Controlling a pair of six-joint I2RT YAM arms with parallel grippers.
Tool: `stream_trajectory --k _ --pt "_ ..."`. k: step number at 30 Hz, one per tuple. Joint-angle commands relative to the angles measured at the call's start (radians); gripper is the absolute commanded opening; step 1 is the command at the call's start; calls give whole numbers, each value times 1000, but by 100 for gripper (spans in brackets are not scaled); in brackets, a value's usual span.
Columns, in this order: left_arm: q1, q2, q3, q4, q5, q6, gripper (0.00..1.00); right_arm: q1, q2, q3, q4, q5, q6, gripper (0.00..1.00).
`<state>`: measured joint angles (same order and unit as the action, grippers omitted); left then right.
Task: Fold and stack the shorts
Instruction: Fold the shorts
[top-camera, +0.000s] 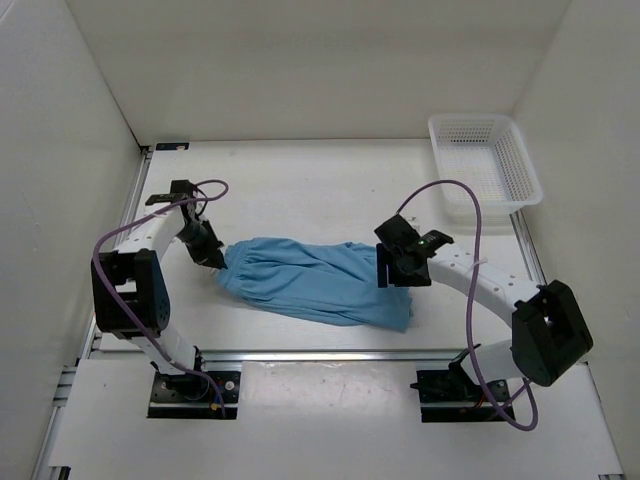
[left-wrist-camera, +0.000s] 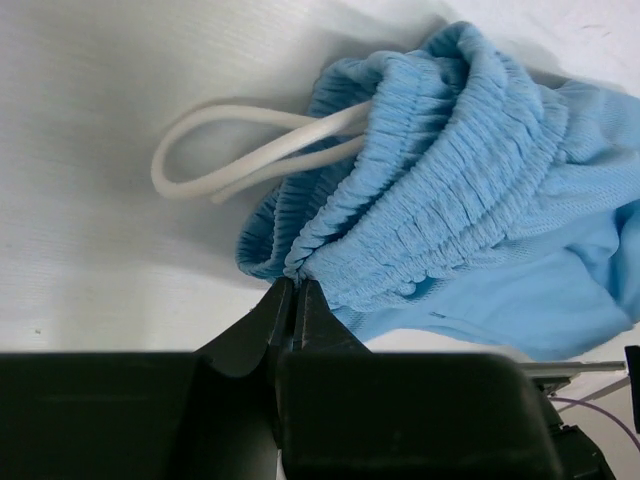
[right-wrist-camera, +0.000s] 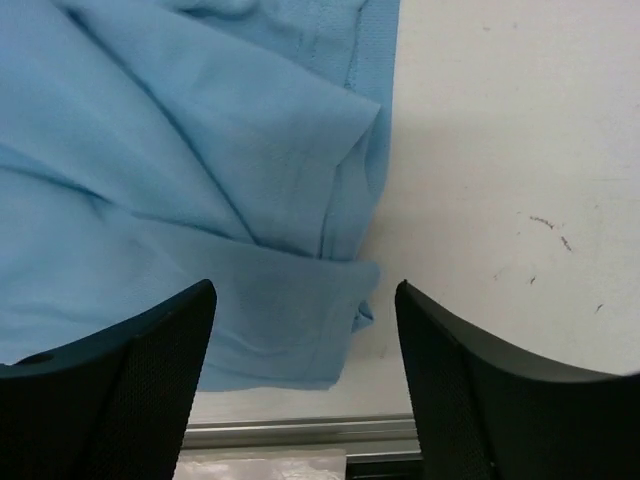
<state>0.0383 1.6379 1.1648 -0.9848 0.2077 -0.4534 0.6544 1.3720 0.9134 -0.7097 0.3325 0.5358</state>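
The left pincer is pressed together on the waistband edge of the shorts, which lie bunched mid-desk; the right pincer hangs spread over a leg hem. So thin a pinch could slip under pull, and the loose drawstring may snag

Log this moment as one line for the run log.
left gripper: shut on shorts waistband | right gripper: open above leg hem | shorts: rumpled on table | basket: far right corner

shorts on table, white basket far right
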Motion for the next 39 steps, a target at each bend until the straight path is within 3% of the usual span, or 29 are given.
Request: stream_trajectory --k 1,3,4,5,7,8,11,12,17,20,23,24,28,33,39 --pt "8 -64 -17 34 32 13 10 -6 15 50 -20 36 47 77" --pt "8 -64 -17 34 32 13 10 -6 15 50 -43 25 102 62" --pt "8 -64 -17 34 32 13 10 -6 -14 33 -43 7 119 42" --pt "8 -64 -17 34 32 13 10 -6 -30 19 -43 -12 162 34" --pt "8 -64 -17 34 32 13 10 -6 -75 -16 -34 -55 209 27" --pt "8 -64 -17 34 32 13 10 -6 -94 -53 -34 -113 234 28" --pt "8 -64 -17 34 32 13 10 -6 -168 -140 19 -209 308 51" --pt "-1 -64 -17 43 32 13 10 -6 -178 -159 45 -255 319 54" --pt "-11 -46 -17 43 41 13 10 -16 -165 -206 78 -314 340 62" --pt "-11 -46 -17 52 41 13 10 -16 -120 -206 87 -328 349 62" --pt "-11 -46 -17 52 41 13 10 -16 -79 -206 107 -302 340 50" --pt "-11 -46 -17 52 41 13 10 -16 -79 -206 107 -287 340 34" --pt "-11 -46 -17 52 41 13 10 -16 -68 -215 107 -251 331 2" --pt "-11 -46 4 52 50 13 10 -16 -134 -173 30 -181 331 0" --pt "-11 -14 107 8 61 13 10 -30 -145 53 -109 11 207 0"
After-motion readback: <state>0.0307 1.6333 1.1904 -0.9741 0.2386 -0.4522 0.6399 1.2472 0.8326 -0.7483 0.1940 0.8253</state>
